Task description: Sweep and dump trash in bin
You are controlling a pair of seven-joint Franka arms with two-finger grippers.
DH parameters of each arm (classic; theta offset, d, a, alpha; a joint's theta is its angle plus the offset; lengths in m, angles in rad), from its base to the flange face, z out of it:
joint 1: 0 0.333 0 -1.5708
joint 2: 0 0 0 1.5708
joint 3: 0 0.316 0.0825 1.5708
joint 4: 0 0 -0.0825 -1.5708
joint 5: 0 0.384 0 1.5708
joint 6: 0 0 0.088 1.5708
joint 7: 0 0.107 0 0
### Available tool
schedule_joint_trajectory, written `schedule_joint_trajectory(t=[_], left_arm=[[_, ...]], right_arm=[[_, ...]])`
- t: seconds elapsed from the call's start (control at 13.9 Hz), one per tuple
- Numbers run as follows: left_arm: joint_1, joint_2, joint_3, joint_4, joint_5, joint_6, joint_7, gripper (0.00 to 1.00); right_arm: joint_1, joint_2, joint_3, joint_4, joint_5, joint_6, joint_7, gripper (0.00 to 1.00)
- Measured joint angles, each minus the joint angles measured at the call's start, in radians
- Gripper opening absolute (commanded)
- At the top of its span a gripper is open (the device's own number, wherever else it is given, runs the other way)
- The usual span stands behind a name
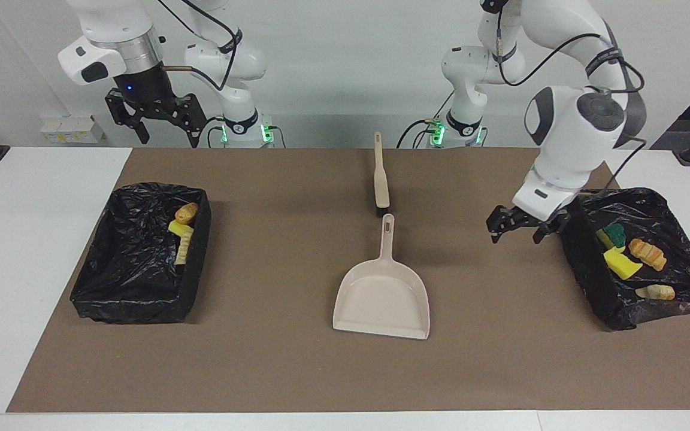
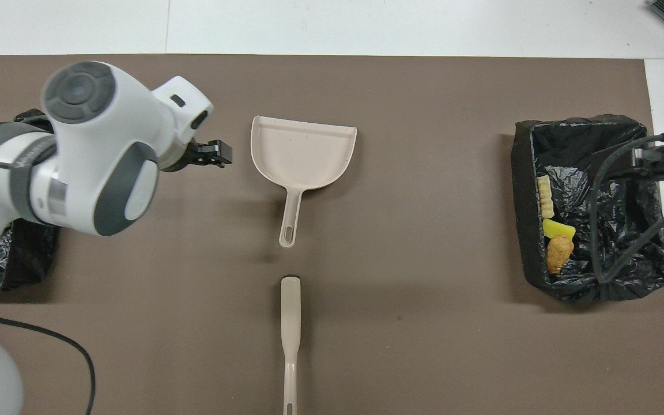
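The trash lies in two black-lined bins. The bin (image 1: 129,308) at the right arm's end holds three scraps (image 1: 187,212). Several scraps (image 1: 648,253), yellow sponge and tan pastry lumps, lie in the bin (image 1: 584,269) at the left arm's end. My left gripper (image 1: 516,230) hangs open and empty over the mat beside that bin. In the overhead view the left gripper (image 2: 215,154) shows between the arm-covered bin (image 2: 21,265) and the dustpan (image 2: 303,153). My right gripper (image 1: 167,137) waits open, raised near its base.
The beige dustpan (image 1: 382,293) lies flat mid-mat, its handle toward the robots. The beige brush (image 1: 381,176) lies nearer to the robots, in line with that handle. A brown mat (image 1: 273,359) covers the white table. The other bin (image 2: 591,288) shows scraps (image 2: 558,229) along one wall.
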Motion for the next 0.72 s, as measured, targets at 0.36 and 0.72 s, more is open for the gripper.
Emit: schedule_joint_trajectory(t=[0.36, 0.72], left_arm=[[0.041, -0.142, -0.012, -0.010, 0.000, -0.136, 0.057, 1.00], [0.041, -0.195, -0.018, -0.030, 0.000, -0.213, 0.093, 1.00]], right_arm=[[0.000, 0.000, 0.000, 0.000, 0.000, 0.000, 0.000, 1.00], [0.000, 0.000, 0.000, 0.000, 0.000, 0.000, 0.000, 1.00]])
